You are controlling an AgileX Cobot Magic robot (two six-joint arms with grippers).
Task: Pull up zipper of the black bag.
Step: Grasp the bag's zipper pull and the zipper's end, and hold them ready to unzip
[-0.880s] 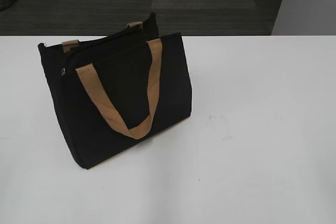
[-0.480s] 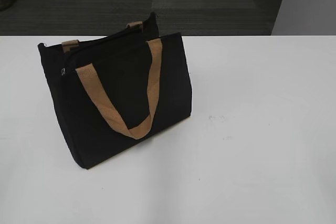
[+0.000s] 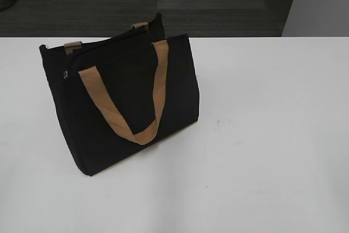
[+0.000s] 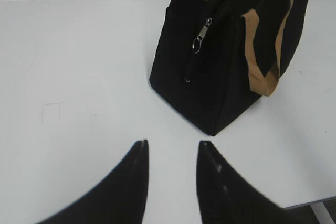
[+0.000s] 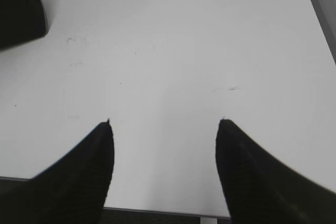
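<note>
The left tool (image 4: 171, 148) hangs over the bare bench (image 4: 79, 77) with its fingers a modest gap apart, pinching nothing. The right tool (image 5: 164, 124) is spread wider, also holding nothing. From the left wrist view the black bag (image 4: 220, 77) stands at about one o'clock, well apart from the fingers, and the zipper (image 4: 201, 35) hangs as a silver tab on the bag's near end panel, just below the top edge.

The tab looks small and loose, so a pinch could likely slip off or catch fabric. With nothing bracing the bag, a pull might tip or drag it.

Count: one bag, one pull tab in view, two tan handles (image 3: 120, 118), two tools.
</note>
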